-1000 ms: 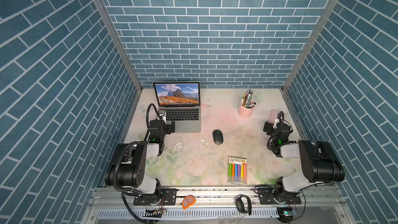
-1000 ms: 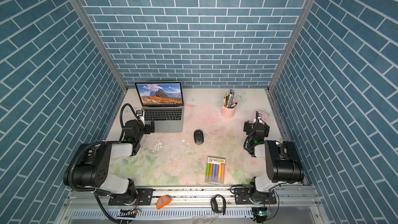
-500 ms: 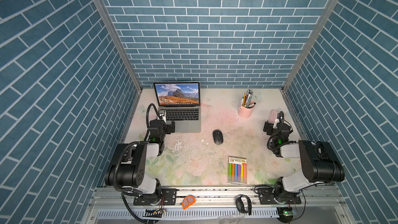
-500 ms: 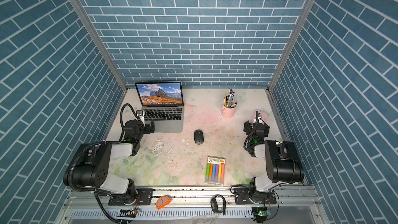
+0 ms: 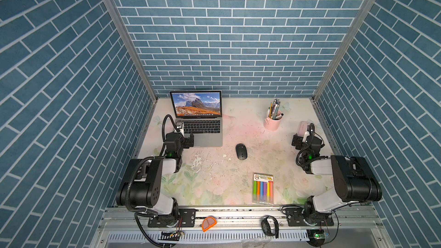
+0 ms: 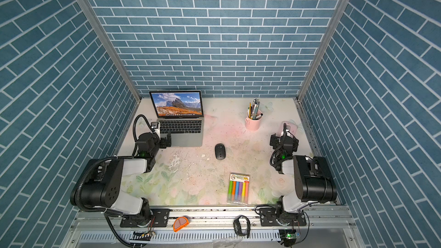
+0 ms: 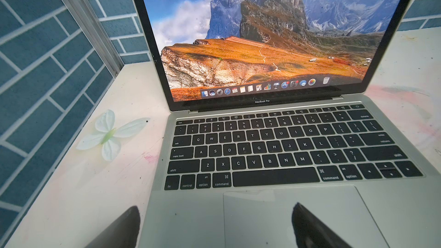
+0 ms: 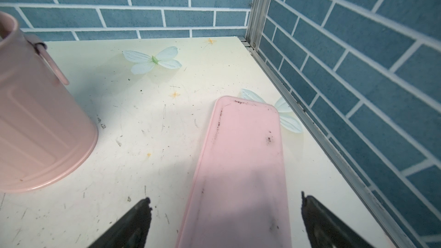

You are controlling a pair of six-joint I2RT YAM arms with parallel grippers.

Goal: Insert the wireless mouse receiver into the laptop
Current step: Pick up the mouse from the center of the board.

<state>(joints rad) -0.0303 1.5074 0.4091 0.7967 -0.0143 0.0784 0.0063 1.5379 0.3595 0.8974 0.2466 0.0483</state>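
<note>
The laptop (image 5: pixel 208 139) (image 6: pixel 188 139) stands open at the back left of the table, its screen showing an orange-and-blue mountain scene. My left gripper (image 5: pixel 188 140) (image 6: pixel 167 140) hovers open over the laptop's near left corner. In the left wrist view the left gripper (image 7: pixel 216 207) has one fingertip over the table and one over the trackpad of the laptop (image 7: pixel 262 153), with nothing between them. My right gripper (image 5: pixel 301 137) (image 8: pixel 225 199) is open at the far right, straddling the near end of a pink slab (image 8: pixel 241 163). The wireless mouse receiver is not visible in any view.
A black oval mouse (image 5: pixel 241 151) (image 6: pixel 220 151) lies mid-table. A pink cup of pens (image 5: pixel 272 122) (image 8: pixel 35 127) stands at the back right. A pack of highlighters (image 5: pixel 263 188) lies near the front edge. Blue brick walls close in three sides.
</note>
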